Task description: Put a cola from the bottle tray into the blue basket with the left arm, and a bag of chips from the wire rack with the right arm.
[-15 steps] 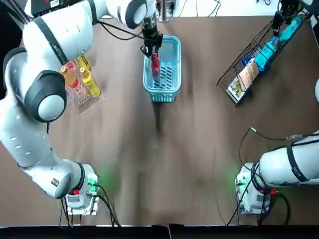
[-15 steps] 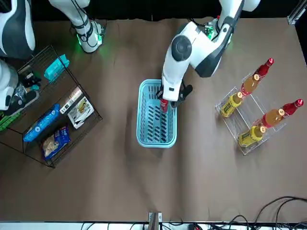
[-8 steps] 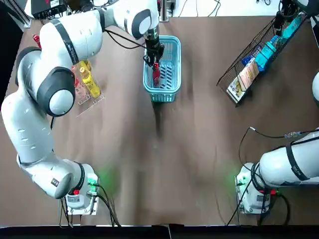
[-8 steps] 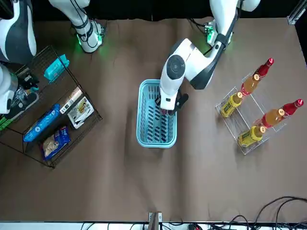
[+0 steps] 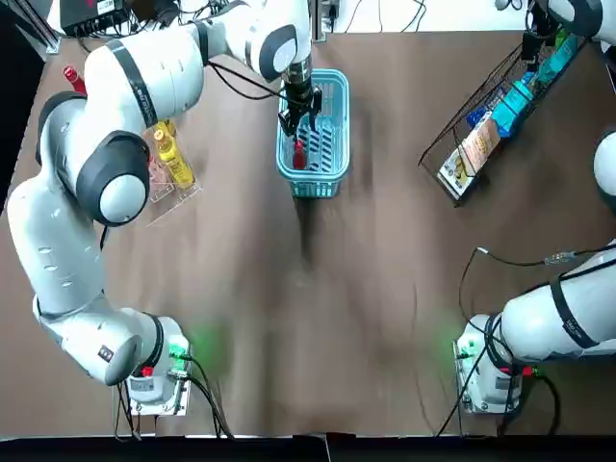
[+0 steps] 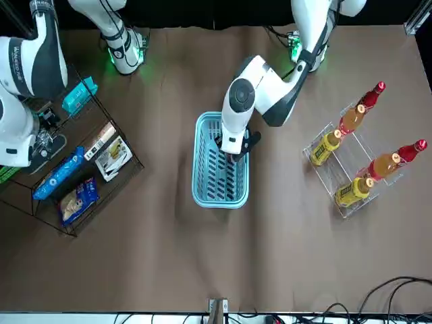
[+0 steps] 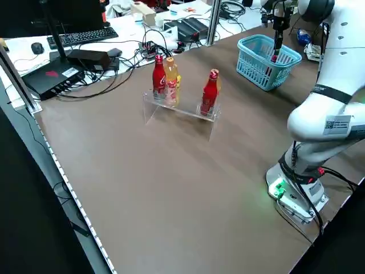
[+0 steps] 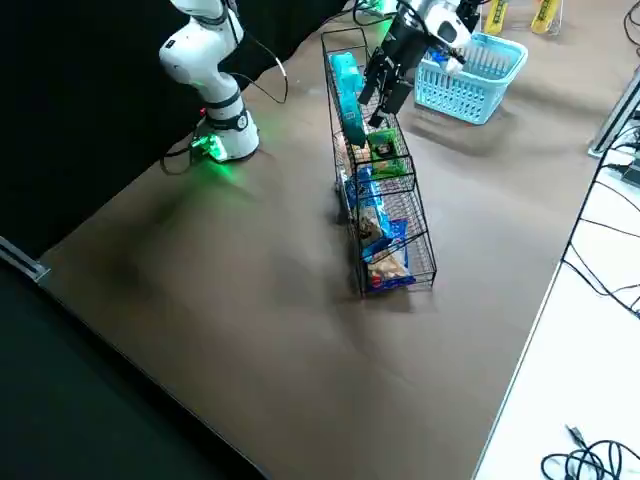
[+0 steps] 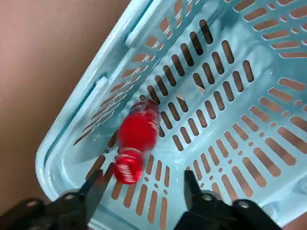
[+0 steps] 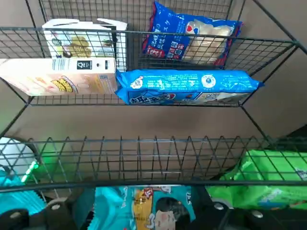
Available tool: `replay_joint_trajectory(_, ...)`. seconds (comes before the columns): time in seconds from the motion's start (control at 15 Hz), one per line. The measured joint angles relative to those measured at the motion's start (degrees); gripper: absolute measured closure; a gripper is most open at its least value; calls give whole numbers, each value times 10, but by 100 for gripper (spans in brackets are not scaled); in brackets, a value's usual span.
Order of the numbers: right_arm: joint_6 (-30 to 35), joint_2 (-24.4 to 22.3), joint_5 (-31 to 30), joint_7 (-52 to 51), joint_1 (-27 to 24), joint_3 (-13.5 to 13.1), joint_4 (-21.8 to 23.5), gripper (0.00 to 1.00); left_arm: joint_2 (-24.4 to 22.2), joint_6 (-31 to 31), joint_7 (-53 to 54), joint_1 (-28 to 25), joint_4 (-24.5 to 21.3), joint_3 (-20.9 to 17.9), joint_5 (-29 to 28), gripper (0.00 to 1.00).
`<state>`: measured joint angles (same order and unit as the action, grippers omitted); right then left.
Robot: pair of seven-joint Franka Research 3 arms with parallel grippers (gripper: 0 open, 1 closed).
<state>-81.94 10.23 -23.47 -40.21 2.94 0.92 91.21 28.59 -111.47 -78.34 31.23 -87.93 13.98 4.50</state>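
Brown table (image 5: 308, 318); small red cola bottle (image 9: 135, 139)

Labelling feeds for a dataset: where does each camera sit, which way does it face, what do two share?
Top: overhead, looking down; left gripper over the blue basket.
Front: across the table, facing the robot; wire rack picture-left.
Left side: raised, over the bottle tray.
Right side: raised, along the rack; right gripper there.
Left wrist: into the basket, onto the cola; own fingers.
Right wrist: into the rack's shelves; own fingers.
Shared: top and left wrist show the cola.
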Motion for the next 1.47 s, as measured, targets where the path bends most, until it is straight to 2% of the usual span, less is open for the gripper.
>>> replay_joint_trajectory(0.13, 0, 2, -14, -20, 0, 0, 0, 11, 0, 0, 3, 0, 3, -1, 0, 6)
replay_joint_trajectory(0.2, 0, 3, -21, -31, 0, 0, 0, 11, 0, 0, 4, 0, 7, -3, -1, 1)
replay_joint_trajectory(0.4, 9, 3, -28, -46, 1, 0, 0, 11, -16, 0, 8, -6, 19, -9, -10, 0)
replay_joint_trajectory(0.53, 18, 3, -29, -48, 4, 0, 0, 12, -46, 10, 38, -16, 23, -15, -49, 0)
replay_joint_trajectory(0.6, 20, 4, -32, -48, 5, 0, 0, 17, -62, 24, 64, -23, 23, -16, -71, 0)
replay_joint_trajectory(0.73, 28, 6, -39, -49, 8, 0, 0, 37, -86, 54, 120, -44, 23, -17, -98, 0)
replay_joint_trajectory(0.8, 30, 8, -44, -49, 9, 0, 0, 37, -93, 63, 150, -55, 23, -18, -103, 0)
replay_joint_trajectory(0.87, 31, 9, -47, -49, 11, 0, 0, 45, -98, 74, 181, -65, 23, -19, -104, 0)
replay_joint_trajectory(1.07, 33, 10, -50, -49, 14, 0, -1, 76, -110, 120, 256, -91, 23, -20, -112, 0)
replay_joint_trajectory(1.2, 33, 10, -52, -49, 14, 0, -2, 93, -115, 131, 277, -104, 23, -20, -119, 0)
replay_joint_trajectory(1.47, 32, 10, -53, -49, 17, 0, -5, 98, -119, 132, 286, -130, 23, -20, -120, 0)
